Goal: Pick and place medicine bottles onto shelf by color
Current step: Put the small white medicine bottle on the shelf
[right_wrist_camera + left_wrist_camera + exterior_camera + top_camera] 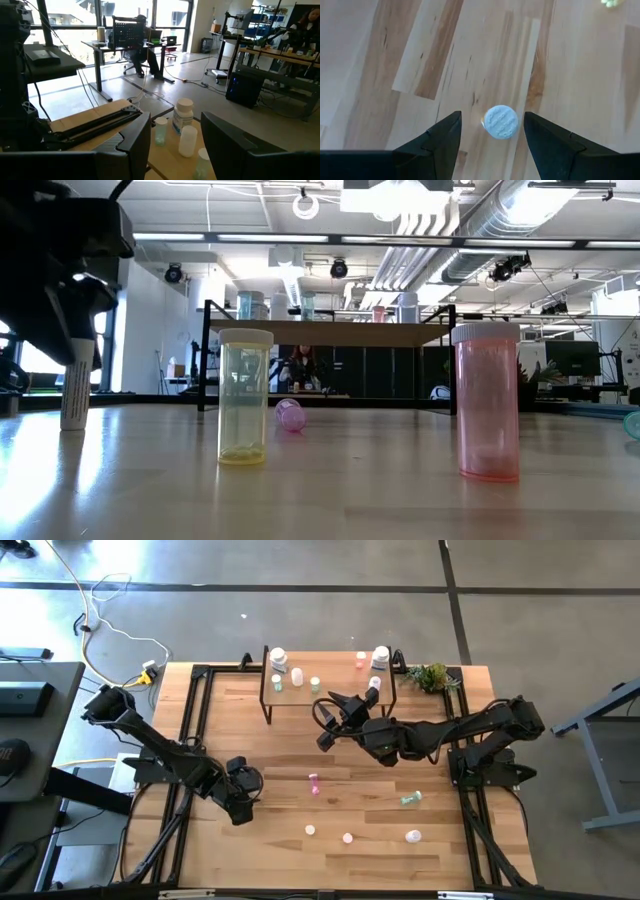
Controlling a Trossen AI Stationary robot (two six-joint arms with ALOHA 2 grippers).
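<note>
Left wrist view shows the left gripper point(491, 131) spread, empty, over a white-capped bottle point(500, 121); light, rigid, slippery plastic; pinch below the cap; right gripper point(175, 134) spread, empty.

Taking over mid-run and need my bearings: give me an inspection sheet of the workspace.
Surface: light wooden tabletop, black frame rails at its sides.
Job's things: white and green bottles on the low light-wood shelf; a pink bottle and a green bottle lie on the table; three stand near the front edge.
Clutter: green plant sprig.
Grippers: left gripper open above a white-capped bottle; right gripper open, empty, facing the shelf bottles.
Cables: white cable on the floor.
Surroundings: desks; a seated person.
</note>
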